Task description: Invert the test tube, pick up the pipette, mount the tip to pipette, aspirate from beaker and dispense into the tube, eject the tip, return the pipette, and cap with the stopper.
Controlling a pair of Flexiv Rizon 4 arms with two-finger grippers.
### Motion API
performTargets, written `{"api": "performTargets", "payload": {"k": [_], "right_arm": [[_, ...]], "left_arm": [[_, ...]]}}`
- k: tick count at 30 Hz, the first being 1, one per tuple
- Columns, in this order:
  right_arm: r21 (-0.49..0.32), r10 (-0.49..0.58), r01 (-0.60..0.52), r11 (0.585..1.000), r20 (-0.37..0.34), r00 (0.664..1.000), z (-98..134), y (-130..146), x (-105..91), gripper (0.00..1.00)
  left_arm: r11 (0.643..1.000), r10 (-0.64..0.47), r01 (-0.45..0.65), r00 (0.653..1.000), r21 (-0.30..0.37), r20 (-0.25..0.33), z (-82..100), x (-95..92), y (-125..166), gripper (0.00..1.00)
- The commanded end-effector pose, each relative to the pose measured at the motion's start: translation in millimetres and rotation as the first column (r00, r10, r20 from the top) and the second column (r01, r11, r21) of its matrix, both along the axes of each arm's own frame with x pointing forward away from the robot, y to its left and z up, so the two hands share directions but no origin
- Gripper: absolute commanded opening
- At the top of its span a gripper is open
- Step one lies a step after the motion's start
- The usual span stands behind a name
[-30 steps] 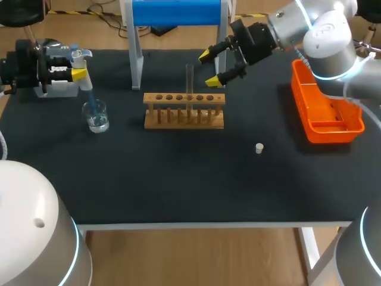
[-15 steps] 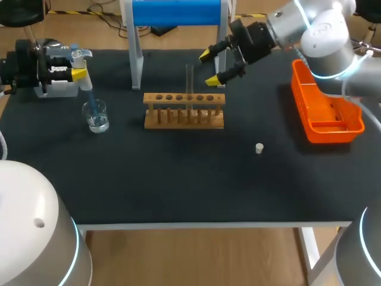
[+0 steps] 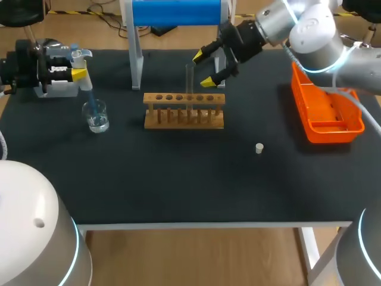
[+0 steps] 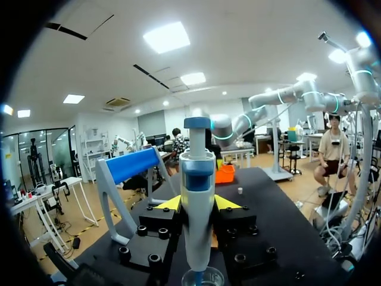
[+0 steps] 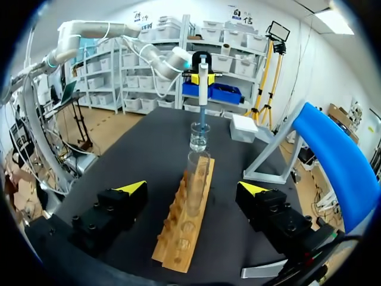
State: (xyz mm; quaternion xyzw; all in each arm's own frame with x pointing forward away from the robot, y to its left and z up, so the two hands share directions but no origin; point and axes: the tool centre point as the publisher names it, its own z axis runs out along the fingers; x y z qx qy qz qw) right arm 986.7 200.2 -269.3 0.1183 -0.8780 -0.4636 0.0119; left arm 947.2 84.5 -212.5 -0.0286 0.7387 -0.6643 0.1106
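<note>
1. Head view: right gripper [image 3: 203,69] spread wide, just beside the upright test tube [image 3: 190,80] in its rack [image 3: 184,118].
2. Left wrist view: left gripper [image 4: 197,203] clamps the pipette [image 4: 197,176] over the beaker [image 4: 202,279].
3. Right wrist view: tube ahead between the open fingers. It looks like thin, slick, fragile glass, so grip mid-tube, gently.

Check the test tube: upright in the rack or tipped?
Upright: the test tube stands vertically in the wooden rack, rising well above its top bar.
</note>
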Motion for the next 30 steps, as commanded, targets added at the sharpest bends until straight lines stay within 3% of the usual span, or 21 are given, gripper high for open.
{"api": "performTargets", "payload": {"k": [1, 12, 30], "right_arm": [[-0.022, -0.005, 0.005, 1.000, 0.015, 1.000, -1, 6, -0.2, 1.00], [-0.083, -0.057, 0.060, 0.995, 0.038, 0.998, -9, 15, -0.8, 1.00], [-0.106, -0.067, 0.070, 0.992, 0.030, 0.997, -19, 19, 7.1, 1.00]], "left_arm": [[1.000, -0.003, 0.003, 1.000, 0.001, -0.001, 1.0, -0.1, 1, 0.00], [1.000, -0.003, 0.003, 1.000, 0.001, -0.001, 1.0, -0.1, 1, 0.00], [1.000, -0.003, 0.003, 1.000, 0.001, -0.001, 1.0, -0.1, 1, 0.00]]}}
